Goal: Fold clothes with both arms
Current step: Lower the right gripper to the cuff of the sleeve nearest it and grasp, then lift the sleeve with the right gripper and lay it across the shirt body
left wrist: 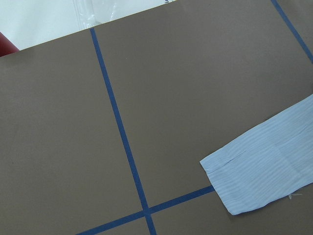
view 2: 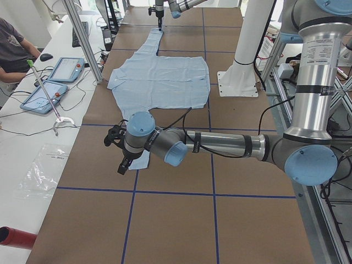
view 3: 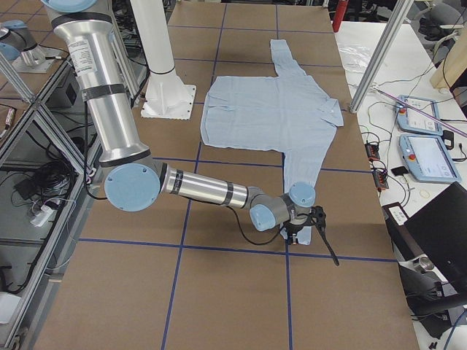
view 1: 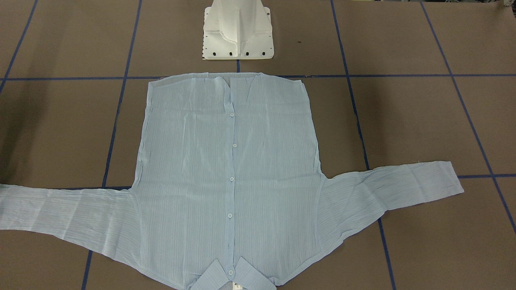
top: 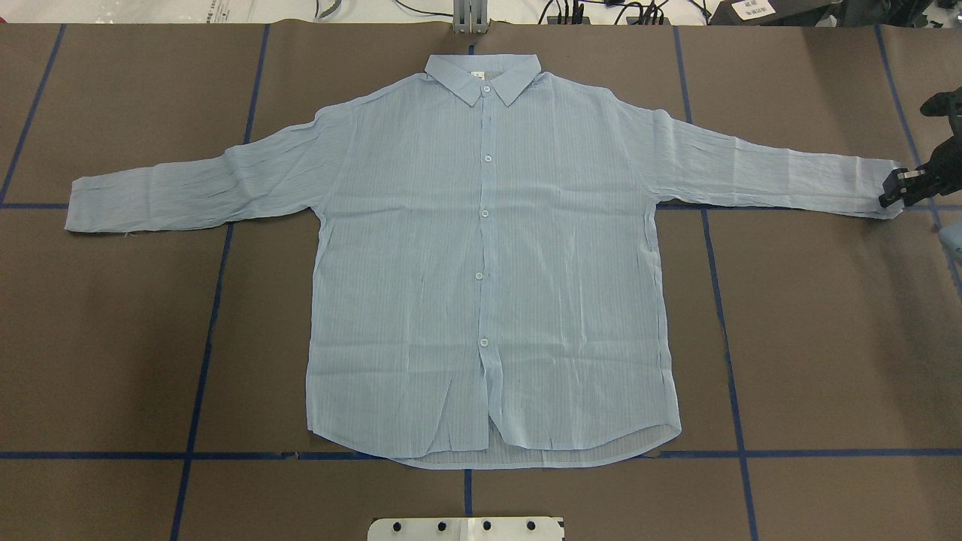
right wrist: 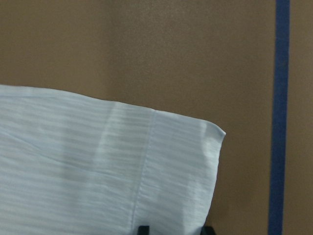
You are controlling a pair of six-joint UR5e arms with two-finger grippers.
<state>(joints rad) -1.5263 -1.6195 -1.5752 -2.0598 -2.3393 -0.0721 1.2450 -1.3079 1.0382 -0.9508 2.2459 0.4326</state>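
"What colour's the shirt (top: pixel 481 300)?"

"Pale blue, with fine stripes running down it, lighter on darker. The buttons (top: pixel 485 213) are white."

"And the table (top: pixel 827 338)?"

"Flat brown, crossed by blue tape (top: pixel 827 454) in a grid."

"The arms?"

"The left arm (view 2: pixel 220 144) is silver-grey with light blue caps and black bands. The right arm (view 3: pixel 204 188) is the same. The right gripper (top: pixel 894 195) is black."

"The base (view 1: pixel 238 32)?"

"White, with dark dots along its edge. There's also a red tube (view 2: pixel 14 236) off to the side."
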